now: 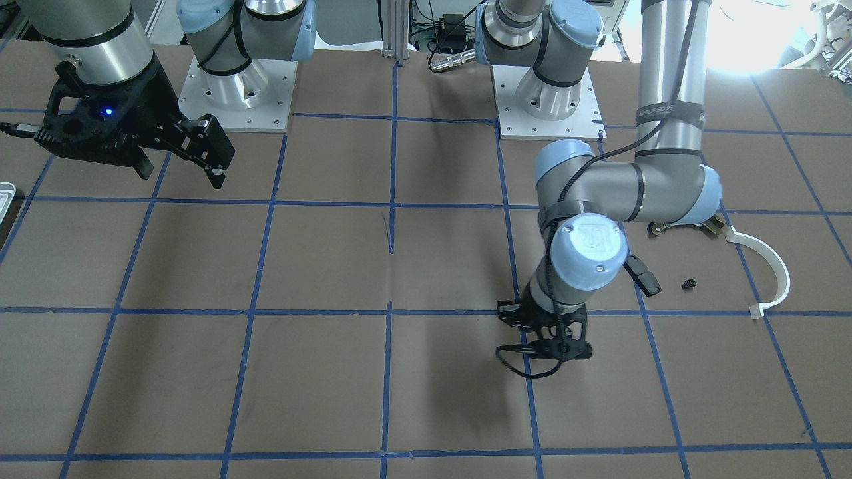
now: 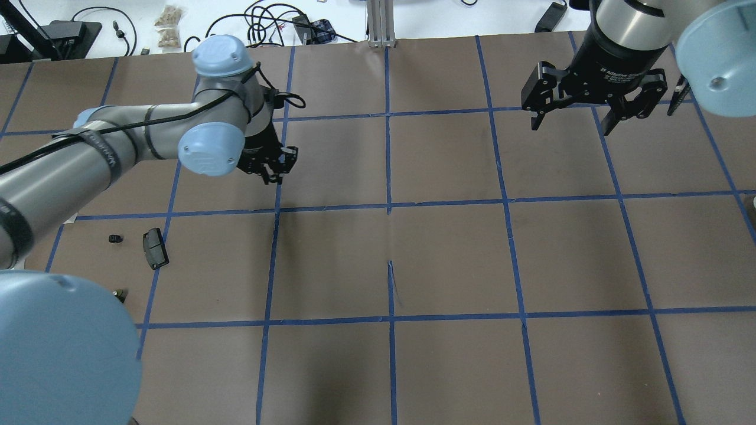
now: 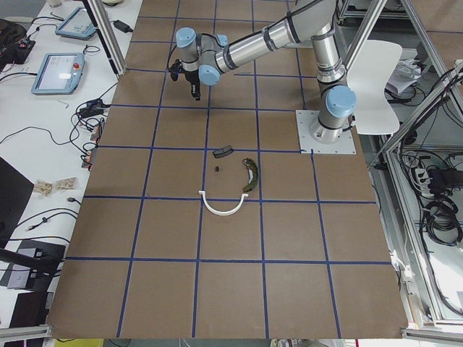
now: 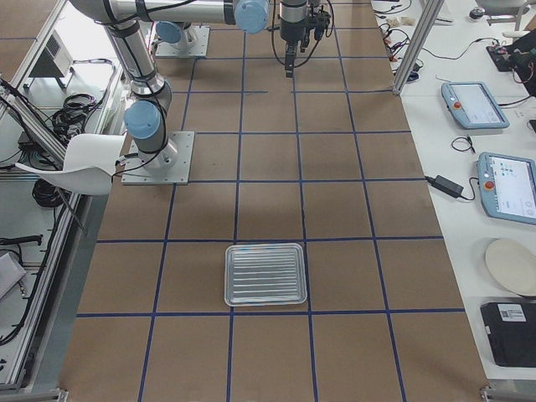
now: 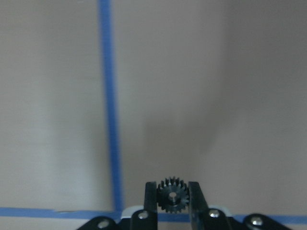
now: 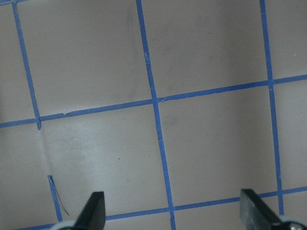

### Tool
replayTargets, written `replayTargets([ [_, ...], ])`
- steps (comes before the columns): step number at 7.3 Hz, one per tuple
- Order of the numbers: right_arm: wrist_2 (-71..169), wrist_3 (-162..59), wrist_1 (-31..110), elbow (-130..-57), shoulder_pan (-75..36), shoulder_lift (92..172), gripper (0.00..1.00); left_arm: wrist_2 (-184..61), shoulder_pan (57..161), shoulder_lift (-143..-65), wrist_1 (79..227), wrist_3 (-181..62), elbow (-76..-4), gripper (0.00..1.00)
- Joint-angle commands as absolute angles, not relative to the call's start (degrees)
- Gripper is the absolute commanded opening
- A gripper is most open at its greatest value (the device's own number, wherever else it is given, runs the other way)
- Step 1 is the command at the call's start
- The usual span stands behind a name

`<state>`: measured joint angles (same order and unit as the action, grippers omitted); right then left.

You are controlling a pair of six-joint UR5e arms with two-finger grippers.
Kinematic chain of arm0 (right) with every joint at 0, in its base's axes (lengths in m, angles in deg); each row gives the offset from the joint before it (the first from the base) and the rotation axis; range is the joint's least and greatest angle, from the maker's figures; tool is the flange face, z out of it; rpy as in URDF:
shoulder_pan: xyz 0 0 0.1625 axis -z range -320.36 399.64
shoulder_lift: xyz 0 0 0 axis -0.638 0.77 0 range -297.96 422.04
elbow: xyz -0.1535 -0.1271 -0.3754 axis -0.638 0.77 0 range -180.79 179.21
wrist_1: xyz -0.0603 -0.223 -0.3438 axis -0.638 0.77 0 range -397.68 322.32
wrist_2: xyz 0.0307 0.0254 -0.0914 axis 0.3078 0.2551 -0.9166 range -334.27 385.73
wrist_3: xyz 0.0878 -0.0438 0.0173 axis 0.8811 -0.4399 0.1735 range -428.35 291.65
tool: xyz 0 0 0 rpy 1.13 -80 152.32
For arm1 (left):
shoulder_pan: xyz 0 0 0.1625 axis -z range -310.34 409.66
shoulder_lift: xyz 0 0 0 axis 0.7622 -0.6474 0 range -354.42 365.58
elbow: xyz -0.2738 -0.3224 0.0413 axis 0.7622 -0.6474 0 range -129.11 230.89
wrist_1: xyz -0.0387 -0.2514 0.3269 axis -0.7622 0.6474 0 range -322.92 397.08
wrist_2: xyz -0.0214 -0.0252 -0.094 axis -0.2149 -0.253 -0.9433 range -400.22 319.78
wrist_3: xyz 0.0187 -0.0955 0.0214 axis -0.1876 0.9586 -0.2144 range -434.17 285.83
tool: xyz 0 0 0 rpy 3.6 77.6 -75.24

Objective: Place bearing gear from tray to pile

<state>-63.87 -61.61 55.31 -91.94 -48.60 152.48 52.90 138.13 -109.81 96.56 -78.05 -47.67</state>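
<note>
My left gripper is shut on a small black toothed bearing gear, held between its fingertips just above the brown table near a blue tape line. It doesn't show clearly in the overhead view or the front view. The pile lies apart from it: an olive brake shoe, a white plastic arc, a small black block and a black pad. My right gripper is open and empty, held high over the table. The silvery tray looks empty.
The brown table is gridded with blue tape. Both arm bases stand on white plates at the robot's edge. My left arm's elbow partly hides the brake shoe in the front view. A tray sliver shows at that view's left edge.
</note>
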Motion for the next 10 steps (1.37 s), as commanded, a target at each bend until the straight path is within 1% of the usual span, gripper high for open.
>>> replayTargets([
  [1, -63.74, -61.58, 55.31, -91.94, -48.6, 152.48, 1.0, 55.14, 125.22, -105.88, 92.72, -96.32, -54.2, 0.12],
  [3, -63.83, -61.58, 55.31, -91.94, -48.6, 152.48, 1.0, 54.96, 117.37, -104.47, 90.45, -103.05, -57.2, 0.12],
  [5, -63.83, -61.58, 55.31, -91.85, -48.6, 152.48, 1.0, 54.88, 109.72, -104.99, 89.02, -108.15, -58.96, 0.12],
  [7, -64.01, -61.58, 55.31, -91.85, -48.6, 152.48, 1.0, 54.79, 108.98, -105.6, 88.93, -108.36, -59.32, 0.14],
  [8, -63.83, -61.58, 55.31, -91.85, -48.6, 152.48, 1.0, 54.79, 108.55, -105.78, 88.93, -108.62, -59.33, 0.29],
  [9, -63.83, -61.67, 55.31, -91.85, -48.6, 152.48, 1.0, 54.7, 108.46, -105.78, 88.93, -108.62, -59.5, 0.64],
  [10, -63.83, -61.67, 55.31, -91.85, -48.6, 152.48, 1.0, 54.61, 108.46, -105.52, 89.11, -108.36, -59.41, 0.88],
])
